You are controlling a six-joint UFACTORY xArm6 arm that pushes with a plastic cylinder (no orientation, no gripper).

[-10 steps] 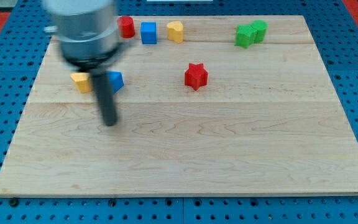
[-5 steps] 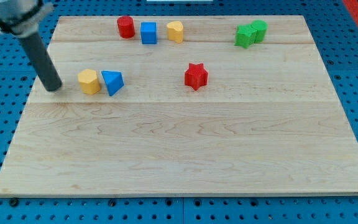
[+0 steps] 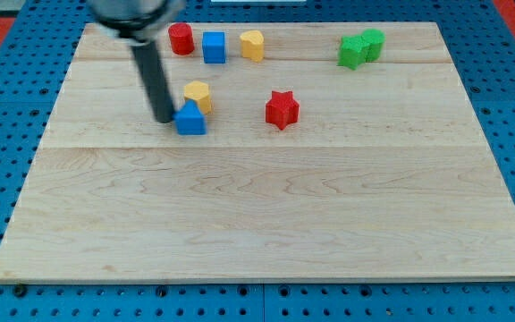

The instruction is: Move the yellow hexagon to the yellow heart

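**Pushing the yellow hexagon toward the yellow heart: tip placement and heading**

Camera view. My tip (image 3: 164, 118) rests on the desk (image 3: 266, 215), at the 9 o'clock side of the blue triangular block (image 3: 190, 118) and touching it or just beside it; contact cannot be confirmed. No gripper is fitted to this arm, so there is nothing to spread or press together; the rod end alone does the work.

The yellow hexagon (image 3: 198, 96) sits just beyond the blue triangular block, at its 12 to 1 o'clock, the two touching or nearly so. The yellow heart (image 3: 252, 44) lies near the desk's top edge, at roughly 1 o'clock from the hexagon and still apart from it. The blue cube (image 3: 214, 46) and the red cylinder (image 3: 181, 38) stand at 9 o'clock of the heart. The red star (image 3: 282, 109) is at 3 o'clock of the hexagon; two green blocks (image 3: 359, 47) are well away at the top right.

Procedure, as judged from this layout:
- Bring my tip to the hexagon's 7 o'clock face, clear of the blue triangular block, so the push acts on the hexagon alone.
- Drive toward 1 o'clock, keeping the line through the hexagon's centre to prevent it rotating off.
- Keep the path at the 3 o'clock side of the blue cube to avoid disturbing it.
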